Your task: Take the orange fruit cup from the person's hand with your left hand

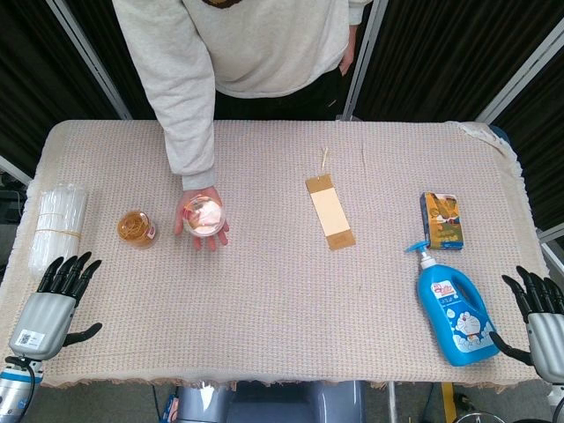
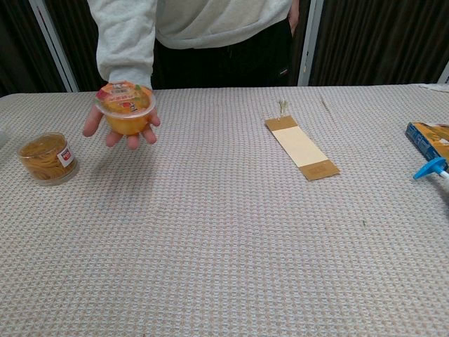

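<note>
A person in a grey sweatshirt holds out the orange fruit cup (image 1: 204, 216) (image 2: 125, 108) on an upturned palm (image 1: 196, 231) (image 2: 118, 130), above the left half of the table. My left hand (image 1: 55, 303) hovers open at the near left edge, fingers spread, well short of the cup. At the near right corner my right hand (image 1: 539, 310) is open too, holding nothing. Neither hand shows in the chest view.
A round tub of rubber bands (image 1: 137, 229) (image 2: 47, 157) stands just left of the person's hand. A clear packet (image 1: 58, 223) lies far left. Mid-table lies a brown bookmark (image 1: 330, 212) (image 2: 302, 149). On the right are a small box (image 1: 441, 220) and a blue pump bottle (image 1: 451, 307).
</note>
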`<state>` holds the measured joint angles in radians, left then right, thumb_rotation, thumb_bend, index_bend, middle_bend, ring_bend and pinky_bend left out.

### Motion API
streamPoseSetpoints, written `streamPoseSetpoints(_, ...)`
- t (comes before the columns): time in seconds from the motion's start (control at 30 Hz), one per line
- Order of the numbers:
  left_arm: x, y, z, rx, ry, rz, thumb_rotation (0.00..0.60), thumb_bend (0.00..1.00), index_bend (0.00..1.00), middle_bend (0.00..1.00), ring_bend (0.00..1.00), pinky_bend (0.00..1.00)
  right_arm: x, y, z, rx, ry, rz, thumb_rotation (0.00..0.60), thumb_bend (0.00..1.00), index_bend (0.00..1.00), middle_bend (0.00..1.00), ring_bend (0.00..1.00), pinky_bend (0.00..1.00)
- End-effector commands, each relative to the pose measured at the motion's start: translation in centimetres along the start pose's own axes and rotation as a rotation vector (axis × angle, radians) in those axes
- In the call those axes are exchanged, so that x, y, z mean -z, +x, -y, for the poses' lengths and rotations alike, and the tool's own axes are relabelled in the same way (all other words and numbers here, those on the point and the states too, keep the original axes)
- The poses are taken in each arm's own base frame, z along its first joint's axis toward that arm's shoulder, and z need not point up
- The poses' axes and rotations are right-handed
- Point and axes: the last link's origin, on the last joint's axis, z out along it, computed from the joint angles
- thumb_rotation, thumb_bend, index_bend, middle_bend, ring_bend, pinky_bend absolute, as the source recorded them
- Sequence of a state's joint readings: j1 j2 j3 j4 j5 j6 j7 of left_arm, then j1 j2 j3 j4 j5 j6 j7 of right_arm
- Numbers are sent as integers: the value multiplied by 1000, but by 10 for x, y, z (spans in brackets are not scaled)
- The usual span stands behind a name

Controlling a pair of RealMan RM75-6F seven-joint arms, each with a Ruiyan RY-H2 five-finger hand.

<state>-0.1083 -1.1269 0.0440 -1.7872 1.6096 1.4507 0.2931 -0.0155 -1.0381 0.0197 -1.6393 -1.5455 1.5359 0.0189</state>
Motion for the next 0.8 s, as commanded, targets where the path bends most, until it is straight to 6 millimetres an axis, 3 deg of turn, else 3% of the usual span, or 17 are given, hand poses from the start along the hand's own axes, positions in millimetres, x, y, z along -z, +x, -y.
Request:
streamPoseSetpoints(0.03,0,0,0,-1,0,2,600,0,9,0,0,0,0,0,0,0,-1,1,600,112,118,0,0,0)
streamPoseSetpoints(0.5,-3,1,-3,9,-2,24,600,0,12,0,0,0,-2,-1,0,0,0,4,600,112,117,0,0,0)
streamPoseSetpoints(0.67,-20,11,-9,58,5,20,600,47,31,0,0,0,-3,-3,1,-3,2,12,600,112,118,0,0,0)
streamPoseSetpoints(0.8,-47,26,-18,41,-9,-7,600,79,47,0,0,0,-3,-2,1,-4,4,15,600,112,118,0,0,0)
